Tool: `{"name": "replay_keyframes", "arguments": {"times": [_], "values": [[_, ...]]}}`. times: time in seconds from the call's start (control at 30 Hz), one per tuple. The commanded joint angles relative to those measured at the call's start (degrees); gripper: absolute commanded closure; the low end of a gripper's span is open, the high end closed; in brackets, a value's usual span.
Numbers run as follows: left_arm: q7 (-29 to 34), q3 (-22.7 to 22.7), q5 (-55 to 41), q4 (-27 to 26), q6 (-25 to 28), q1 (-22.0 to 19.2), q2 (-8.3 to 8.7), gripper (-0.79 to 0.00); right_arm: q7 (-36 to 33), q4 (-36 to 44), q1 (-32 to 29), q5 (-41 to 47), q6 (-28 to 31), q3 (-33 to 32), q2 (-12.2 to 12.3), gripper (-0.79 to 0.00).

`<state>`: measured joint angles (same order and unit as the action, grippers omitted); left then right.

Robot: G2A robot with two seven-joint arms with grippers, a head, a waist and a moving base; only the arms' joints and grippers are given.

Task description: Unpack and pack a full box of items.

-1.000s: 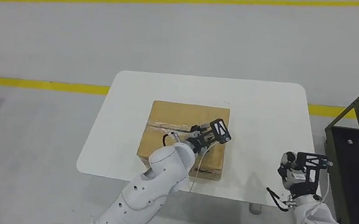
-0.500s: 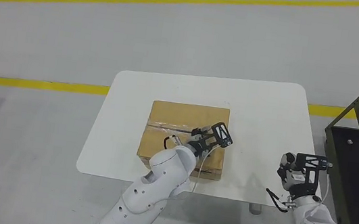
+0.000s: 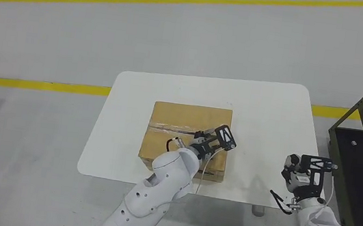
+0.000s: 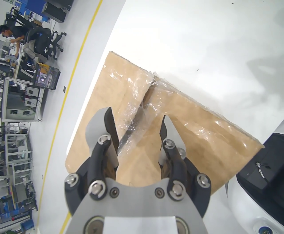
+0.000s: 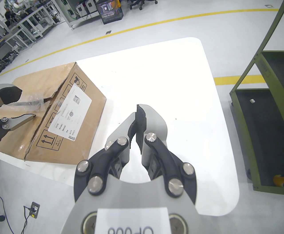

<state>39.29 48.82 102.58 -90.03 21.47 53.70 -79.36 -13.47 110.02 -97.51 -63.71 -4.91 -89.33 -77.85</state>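
The left claw (image 3: pixel 224 137) hangs over the near right part of a closed cardboard box (image 3: pixel 188 116) in the top view, its fingers spread apart and nothing between them but air above the lid. The box sits on the white counter (image 3: pixel 272 108), closer to the near edge than the far one, with bare counter behind it and to its right. The taped seam (image 3: pixel 169 126) runs side to side across the lid. The right claw (image 3: pixel 315 162) is at the counter's right edge, well apart from the box, and a green cart (image 3: pixel 362 154) stands on the floor just beyond it. In the left wrist view the left claw (image 4: pixel 136 115) is wide open and straddles the seam. The box (image 4: pixel 104 93) has both flaps down, so its contents are hidden, and crumpled clear tape (image 4: pixel 135 88) lies along the gap between them. In the right wrist view the right claw (image 5: pixel 138 120) has its fingers pressed together and empty, above bare counter (image 5: pixel 177 77). The box (image 5: pixel 44 79) lies to one side with a white label (image 5: pixel 70 110) on its wall, arrow marks there pointing upward, and the left claw (image 5: pixel 11 106) over its torn tape. The cart (image 5: pixel 261 106) stands beside the counter's edge.
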Motion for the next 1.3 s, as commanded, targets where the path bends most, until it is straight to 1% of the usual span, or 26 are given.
{"name": "replay_keyframes", "arguments": {"times": [0.0,0.27,0.43,0.5,0.63,0.73,0.83,0.93,1.13,1.27], "values": [[-0.18,0.08,0.21,0.61,-0.24,-0.30,-0.12,-0.388,-0.06,0.02,0.05,0.04,0.02,-0.05,0.03,0.000],[-0.86,-0.33,0.92,3.28,-0.93,-1.82,-0.82,-0.379,-0.17,0.01,0.24,0.23,0.05,-0.45,0.15,0.000],[-1.10,-0.41,1.12,4.25,-1.32,-2.15,-1.18,-0.342,-0.25,-0.05,0.37,0.30,0.00,-0.43,0.20,0.000],[-1.24,-0.39,1.30,4.45,-1.45,-2.27,-1.30,-0.311,-0.24,-0.10,0.45,0.29,-0.07,-0.32,0.21,0.000],[-1.56,-0.16,1.52,4.91,-1.60,-2.35,-1.48,-0.209,-0.20,-0.20,0.64,0.27,-0.29,-0.04,0.22,0.000],[-1.73,0.10,1.67,5.29,-1.53,-2.35,-1.57,-0.169,-0.11,-0.37,0.81,0.29,-0.30,0.17,0.23,0.000],[-1.97,0.34,1.89,5.53,-1.41,-2.31,-1.65,-0.111,-0.24,-0.52,0.97,0.33,-0.39,0.25,0.25,0.000],[-2.12,0.56,1.99,5.76,-1.23,-2.29,-1.74,0.000,-0.38,-0.67,1.13,0.32,-0.49,0.33,0.27,0.000],[-2.64,0.90,2.29,5.84,-1.30,-2.15,-1.94,0.000,-0.50,-0.91,1.50,0.38,-0.53,0.36,0.33,0.000],[-2.98,2.26,1.33,4.11,-2.57,-1.85,-2.00,0.000,-0.74,-0.72,1.94,0.84,-0.54,0.47,0.35,0.000]]}}
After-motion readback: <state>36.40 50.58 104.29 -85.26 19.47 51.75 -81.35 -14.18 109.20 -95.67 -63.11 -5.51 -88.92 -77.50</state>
